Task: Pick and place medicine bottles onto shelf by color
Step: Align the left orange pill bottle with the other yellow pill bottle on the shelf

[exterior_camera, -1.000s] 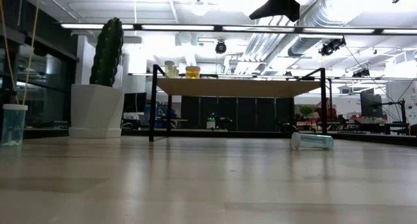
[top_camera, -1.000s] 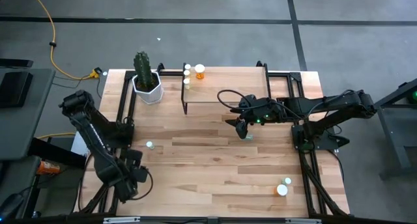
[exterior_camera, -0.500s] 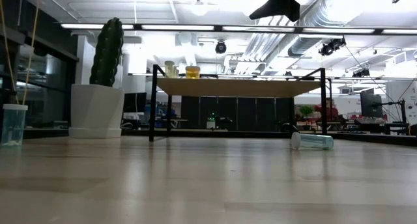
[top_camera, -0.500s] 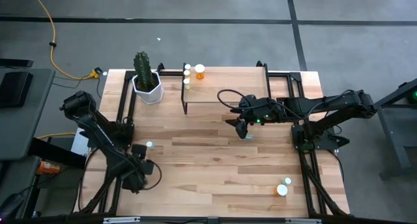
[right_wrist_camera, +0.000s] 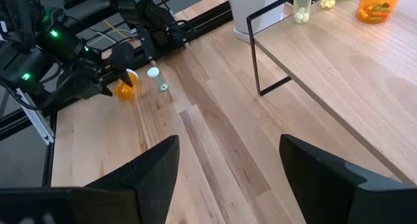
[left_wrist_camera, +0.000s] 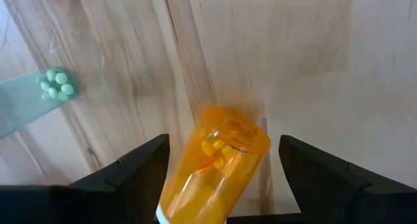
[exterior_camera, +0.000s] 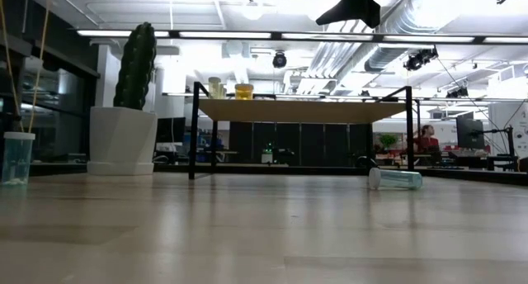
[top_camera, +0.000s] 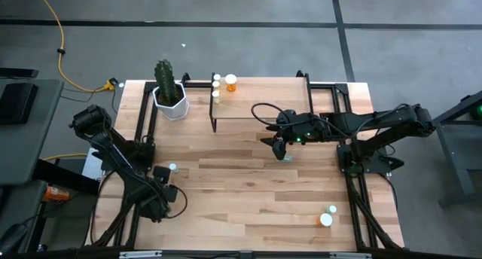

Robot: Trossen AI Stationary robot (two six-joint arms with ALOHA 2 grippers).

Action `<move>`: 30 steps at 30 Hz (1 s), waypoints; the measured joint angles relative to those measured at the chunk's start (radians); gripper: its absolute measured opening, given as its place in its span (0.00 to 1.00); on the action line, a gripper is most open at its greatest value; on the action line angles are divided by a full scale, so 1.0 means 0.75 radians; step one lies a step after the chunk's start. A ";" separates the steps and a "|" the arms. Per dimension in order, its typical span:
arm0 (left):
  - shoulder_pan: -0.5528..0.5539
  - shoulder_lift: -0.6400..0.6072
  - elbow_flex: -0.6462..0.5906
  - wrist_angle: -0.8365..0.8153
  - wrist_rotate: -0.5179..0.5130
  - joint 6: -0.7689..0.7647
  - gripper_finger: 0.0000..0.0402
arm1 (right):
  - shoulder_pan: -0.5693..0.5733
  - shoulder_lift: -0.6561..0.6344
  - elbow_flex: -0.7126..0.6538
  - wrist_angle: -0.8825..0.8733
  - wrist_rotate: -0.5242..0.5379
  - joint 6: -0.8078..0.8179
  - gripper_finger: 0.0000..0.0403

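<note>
high view: four bottles point(top_camera: 223, 83) already on shelf point(top_camera: 263, 101); others left on bench point(top_camera: 241, 184). left pincer point(top_camera: 160, 201) now nearer than before. left wrist view: fingers apart around orange bottle point(left_wrist_camera: 218, 162), not clamped. right wrist view: right pincer point(right_wrist_camera: 228, 168) apart, empty.

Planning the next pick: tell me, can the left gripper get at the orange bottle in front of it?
Probably yes: the orange bottle already lies between the open left gripper jaws, nothing blocking.
</note>
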 joint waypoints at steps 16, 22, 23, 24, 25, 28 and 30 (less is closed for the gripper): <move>0.000 0.000 0.001 0.000 -0.036 0.070 0.48 | 0.000 0.000 0.000 0.000 0.000 0.001 0.64; 0.000 0.000 0.005 -0.003 -0.039 0.070 0.44 | 0.000 0.001 0.000 0.000 0.000 0.001 0.64; 0.000 0.000 0.011 -0.007 -0.039 0.070 0.44 | 0.000 0.001 0.000 0.000 0.000 0.001 0.64; 0.000 0.000 0.020 -0.008 -0.038 0.070 0.43 | 0.000 0.001 0.000 0.000 0.000 0.001 0.64; 0.000 0.000 0.031 -0.010 -0.035 0.070 0.43 | 0.000 0.001 0.000 0.000 0.000 0.001 0.64; 0.000 -0.001 0.078 -0.038 -0.035 0.070 0.41 | 0.001 0.001 0.000 0.000 0.000 0.001 0.64; 0.000 -0.017 0.108 -0.053 -0.036 0.070 0.40 | 0.000 0.001 0.000 0.000 0.000 0.001 0.64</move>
